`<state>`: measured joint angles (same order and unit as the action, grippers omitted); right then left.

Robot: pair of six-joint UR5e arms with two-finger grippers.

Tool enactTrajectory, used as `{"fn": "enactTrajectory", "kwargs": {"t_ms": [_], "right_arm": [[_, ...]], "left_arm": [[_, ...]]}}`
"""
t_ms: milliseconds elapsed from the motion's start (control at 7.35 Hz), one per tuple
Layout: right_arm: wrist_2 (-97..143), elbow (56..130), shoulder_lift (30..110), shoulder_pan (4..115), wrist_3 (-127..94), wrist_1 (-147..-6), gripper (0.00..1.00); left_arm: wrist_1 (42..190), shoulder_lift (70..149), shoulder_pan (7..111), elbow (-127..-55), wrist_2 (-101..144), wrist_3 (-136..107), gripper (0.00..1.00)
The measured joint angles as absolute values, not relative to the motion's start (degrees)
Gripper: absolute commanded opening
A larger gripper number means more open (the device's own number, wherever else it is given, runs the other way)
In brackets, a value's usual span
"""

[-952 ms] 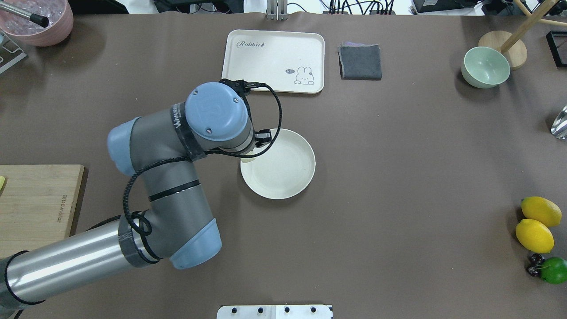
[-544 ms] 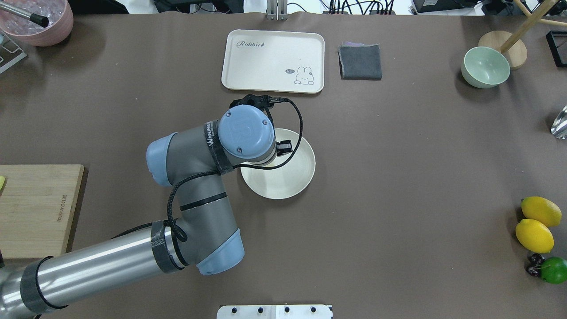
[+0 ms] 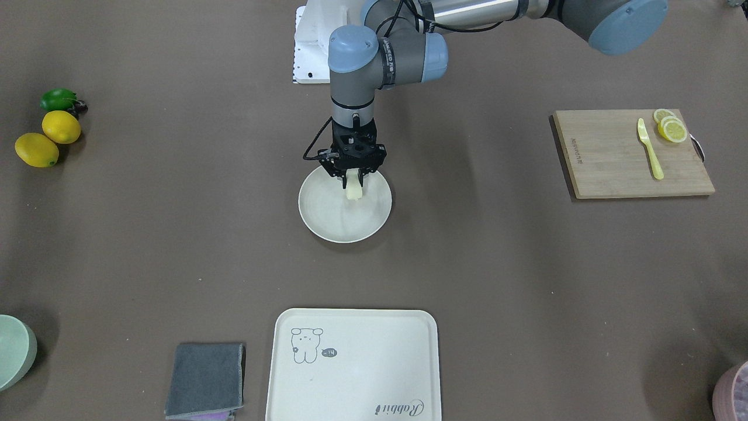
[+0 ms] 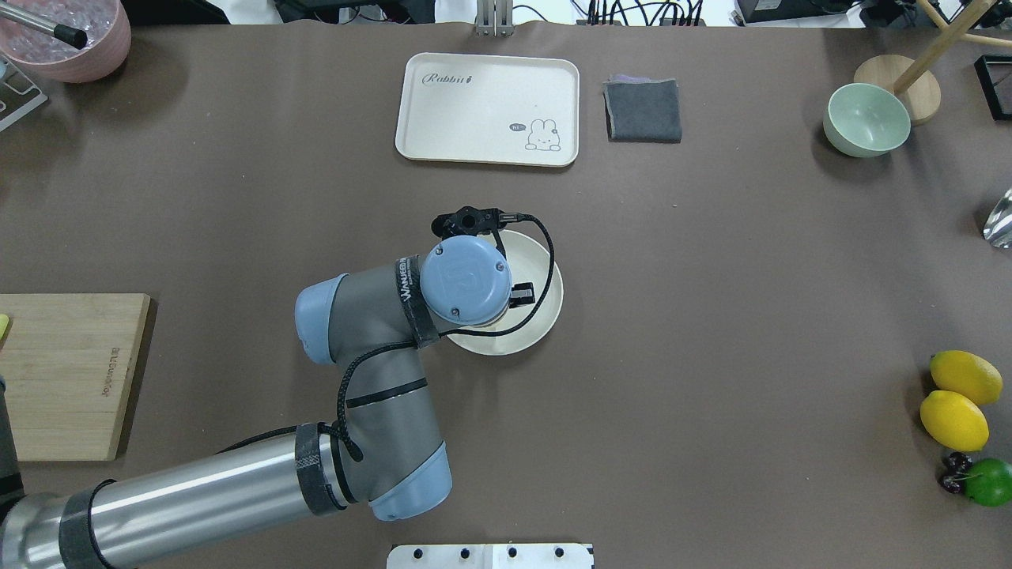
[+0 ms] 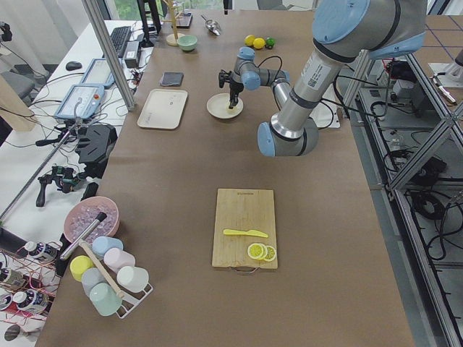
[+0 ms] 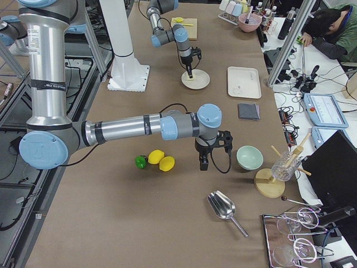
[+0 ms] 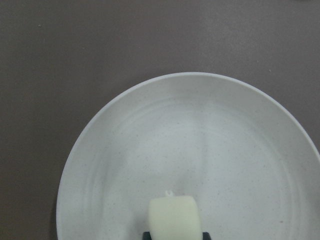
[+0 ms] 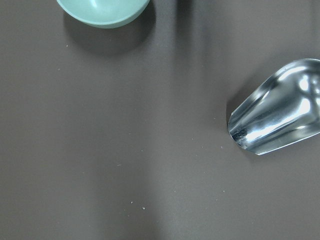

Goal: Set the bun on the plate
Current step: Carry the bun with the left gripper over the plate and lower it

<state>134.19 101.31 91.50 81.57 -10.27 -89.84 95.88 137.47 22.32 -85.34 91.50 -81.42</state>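
The bun (image 3: 353, 192) is a small pale cream lump, and my left gripper (image 3: 353, 178) is part open around it, starting to let go, pointing straight down. It hangs over the robot-side half of the round cream plate (image 3: 327, 219), close to its surface; I cannot tell whether it touches. The left wrist view shows the bun (image 7: 174, 217) at the bottom edge, with the plate (image 7: 200, 135) filling the lower part of the frame. In the overhead view the wrist hides the bun and covers part of the plate (image 4: 541, 312). My right gripper (image 6: 203, 163) hovers low between the lemons and the mint bowl; I cannot tell whether it is open or shut.
A cream tray (image 4: 488, 108) with a rabbit drawing and a folded grey cloth (image 4: 643, 111) lie beyond the plate. A mint bowl (image 4: 866, 120), two lemons (image 4: 955, 399) and a metal scoop (image 8: 277, 120) are at the right. A cutting board (image 3: 628, 153) holds lemon slices and a knife.
My left arm has swung to the right, carrying its wrist from the plate's left edge to over the plate's middle. Nothing else has moved.
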Motion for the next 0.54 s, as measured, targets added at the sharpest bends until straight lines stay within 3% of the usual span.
{"fn": "enactTrajectory", "kwargs": {"t_ms": [272,544], "right_arm": [[134.24,101.28,91.65,81.57,-10.34,-89.9,1.0],[134.59,101.33,91.87,81.6,-10.37,-89.91,1.0]], "left_arm": [[95.93,137.59,21.35,-84.98,89.67,-81.31,0.97],[95.73,137.58,21.49,-86.0,89.25,-80.5,0.97]]}}
